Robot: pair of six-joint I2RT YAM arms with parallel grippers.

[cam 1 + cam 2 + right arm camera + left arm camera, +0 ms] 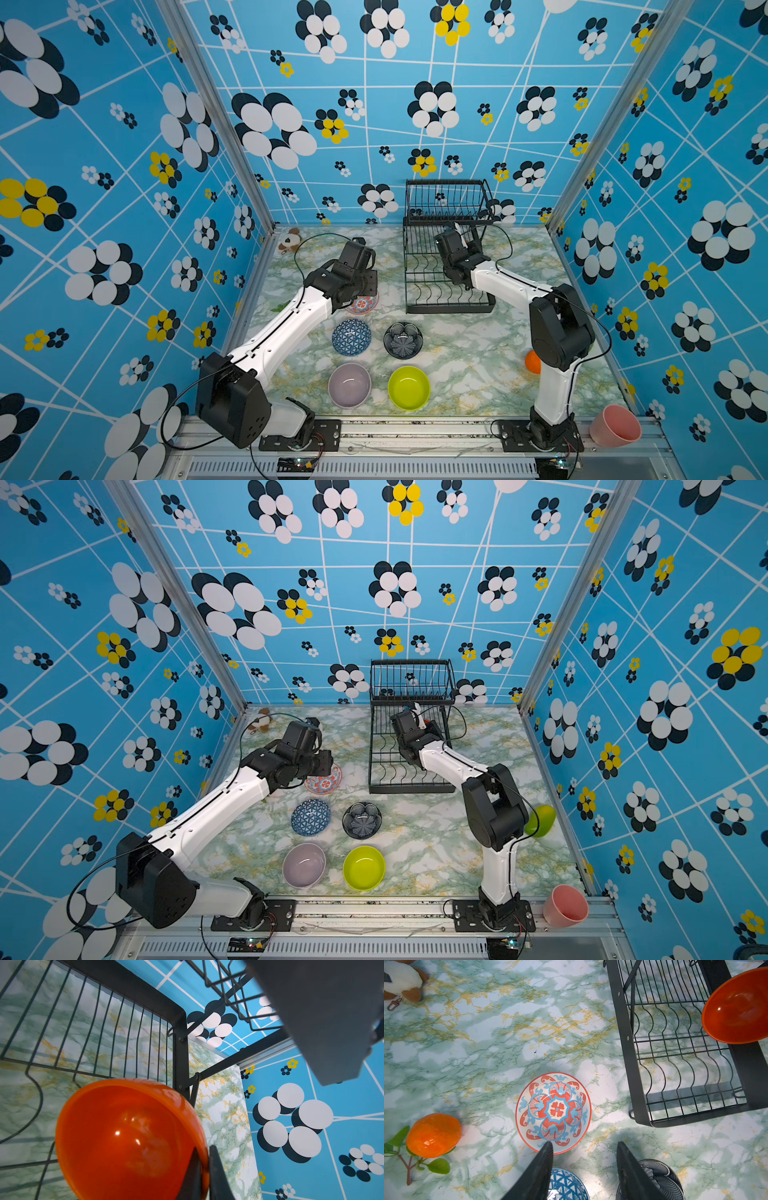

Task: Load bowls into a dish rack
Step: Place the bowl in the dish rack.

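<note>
My right gripper (203,1148) is shut on the rim of the plain orange bowl (128,1138), holding it tilted over the lower tray of the black wire dish rack (449,307). The left wrist view shows that bowl (737,1005) above the rack (625,1043). My left gripper (584,1144) hangs open well above the table, over the red-blue floral bowl (553,1112), holding nothing. On the table in front lie the blue geometric bowl (351,336), the black bowl (403,340), the lilac bowl (349,385) and the lime-green bowl (409,387).
An orange fruit with leaves (433,1135) lies left of the floral bowl, under my left arm. A plush toy (289,240) sits at the back left corner. A pink cup (615,426) lies on the front right rail. A lime-green rounded object (540,820) shows behind my right arm.
</note>
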